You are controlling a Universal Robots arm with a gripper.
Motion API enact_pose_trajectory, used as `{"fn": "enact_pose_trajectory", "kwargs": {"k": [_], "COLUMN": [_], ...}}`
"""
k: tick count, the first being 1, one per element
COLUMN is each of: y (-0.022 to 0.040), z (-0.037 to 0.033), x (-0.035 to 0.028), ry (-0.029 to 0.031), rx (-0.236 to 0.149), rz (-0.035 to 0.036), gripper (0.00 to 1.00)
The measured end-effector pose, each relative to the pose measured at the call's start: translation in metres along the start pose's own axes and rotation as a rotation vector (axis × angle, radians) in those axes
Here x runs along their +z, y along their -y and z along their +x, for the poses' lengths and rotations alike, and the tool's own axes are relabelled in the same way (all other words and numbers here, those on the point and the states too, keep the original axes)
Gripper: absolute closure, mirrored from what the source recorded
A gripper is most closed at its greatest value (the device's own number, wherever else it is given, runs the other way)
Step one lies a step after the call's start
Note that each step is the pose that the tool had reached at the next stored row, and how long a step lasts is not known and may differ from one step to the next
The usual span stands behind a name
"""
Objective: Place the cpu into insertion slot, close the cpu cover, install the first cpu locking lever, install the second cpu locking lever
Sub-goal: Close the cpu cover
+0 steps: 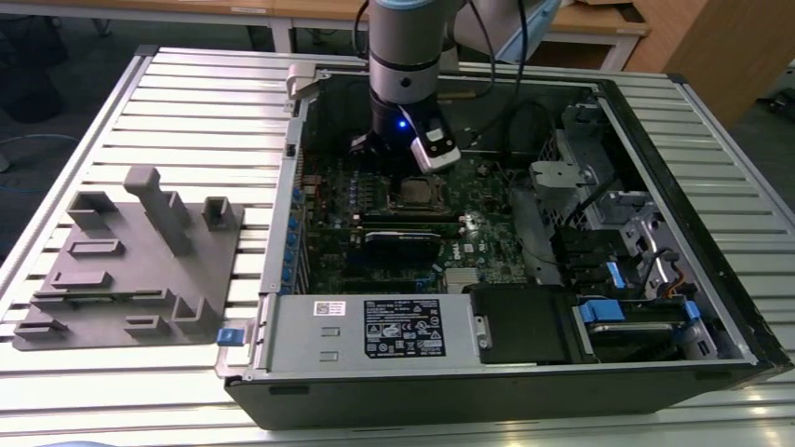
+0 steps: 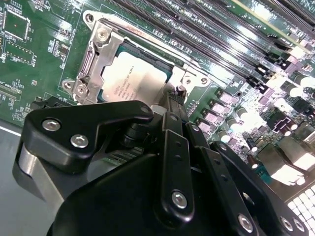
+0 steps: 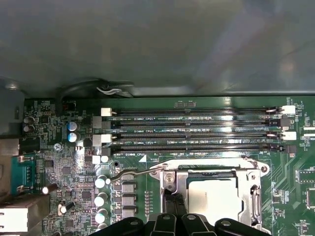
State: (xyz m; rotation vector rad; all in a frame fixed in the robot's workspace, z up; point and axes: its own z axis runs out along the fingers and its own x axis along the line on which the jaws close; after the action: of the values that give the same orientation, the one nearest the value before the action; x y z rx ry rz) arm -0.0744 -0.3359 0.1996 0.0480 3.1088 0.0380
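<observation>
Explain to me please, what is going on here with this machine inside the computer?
A robot arm reaches down into an open computer case and works at the processor socket. The cpu already sits in the insertion slot, and the cpu cover is folded down around it. The gripper has its tip at the edge of the cover, close to a thin wire lever that stands out sideways from the socket. Whether that lever is latched, I cannot tell.
</observation>
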Motion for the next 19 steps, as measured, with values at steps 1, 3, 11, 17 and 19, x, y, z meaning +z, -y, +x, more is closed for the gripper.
{"fn": "enact_pose_trajectory", "kwargs": {"k": [1,3,11,17,19], "y": [0.0000,0.0000,0.0000,-0.0001,-0.0002], "z": [0.0000,0.0000,0.0002,0.0000,0.0000], "x": [0.0000,0.0001,0.0009,-0.0033,-0.0062], "ry": [-0.0001,-0.0002,-0.0001,0.0002,0.0001], "rx": [0.000,0.000,0.000,0.000,0.000], "rz": [0.0002,0.0002,0.0003,-0.0001,0.0000], "gripper": [0.89,0.89,0.89,0.89,0.89]}}
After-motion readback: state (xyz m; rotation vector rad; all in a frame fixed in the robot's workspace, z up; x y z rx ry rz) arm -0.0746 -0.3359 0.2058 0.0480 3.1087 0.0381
